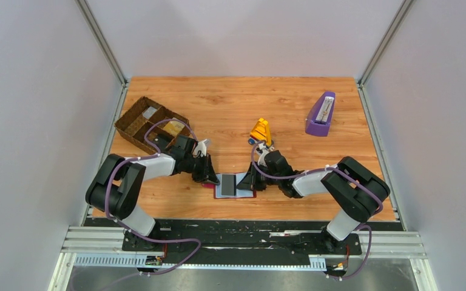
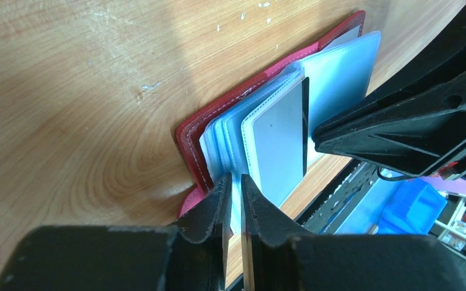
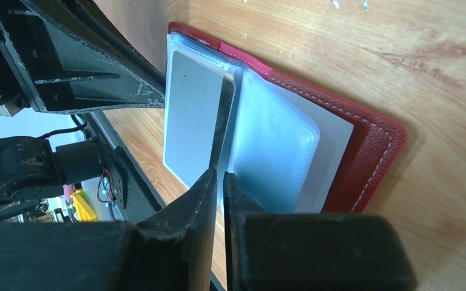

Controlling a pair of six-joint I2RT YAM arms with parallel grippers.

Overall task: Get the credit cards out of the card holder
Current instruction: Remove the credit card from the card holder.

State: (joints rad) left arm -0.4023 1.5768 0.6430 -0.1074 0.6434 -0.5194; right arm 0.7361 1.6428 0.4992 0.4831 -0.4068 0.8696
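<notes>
Grey walls enclose a wood-grain bench [image 1: 230, 103], and the card holder [image 1: 227, 185] is laid open at its near edge, between the two arms. Its red cover lies on the wood, with the sleeves [image 2: 340, 73] fanned above it. The left jaws are drawn almost together on the lower edge of the sleeves, so the holder is pinned on that side. The right jaws are likewise nearly closed, nipped onto the striped edge of a grey card [image 3: 194, 115] seated in the top sleeve; whether plastic is caught along with it cannot quite be made out. The extraction step is judged to be in hand, with no card yet seen free. For the next move, the card would need to be drawn straight out through the pocket's open side by the right arm while the holder is anchored by the left, so that the whole booklet is not dragged along.
</notes>
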